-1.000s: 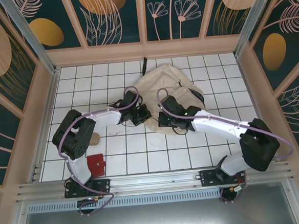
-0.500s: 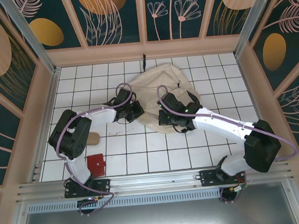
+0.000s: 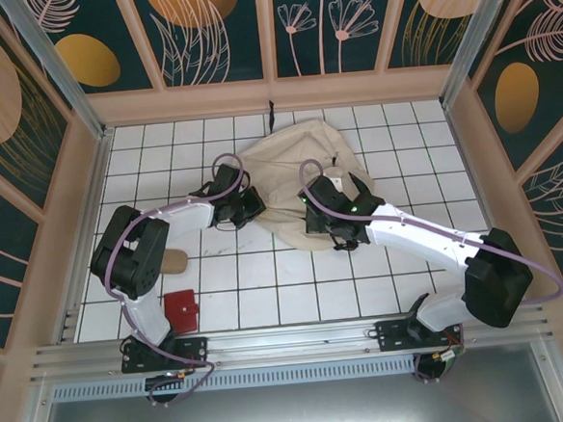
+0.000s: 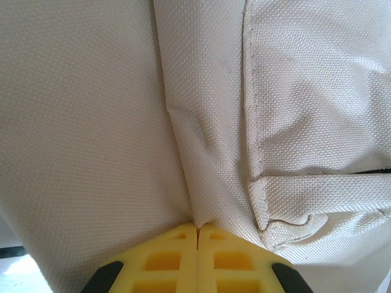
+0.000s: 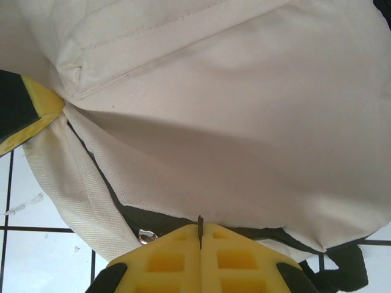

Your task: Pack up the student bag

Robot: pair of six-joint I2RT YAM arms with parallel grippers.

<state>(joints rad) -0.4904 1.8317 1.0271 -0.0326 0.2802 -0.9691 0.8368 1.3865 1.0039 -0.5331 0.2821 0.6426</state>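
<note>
Left gripper (image 4: 197, 227), right gripper (image 5: 200, 222) pinch student bag (image 3: 295, 148) (cream fabric).

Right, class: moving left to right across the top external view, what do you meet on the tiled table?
First the red flat item → left gripper → right gripper; the student bag overlaps both, so unplaced.

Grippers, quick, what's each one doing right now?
Left gripper: shut, pinching a fold of the student bag.
Right gripper: shut on the student bag's edge.

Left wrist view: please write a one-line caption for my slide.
The left gripper, jaws shut, pinches a fold of the cream student bag beside a stitched seam.
</note>
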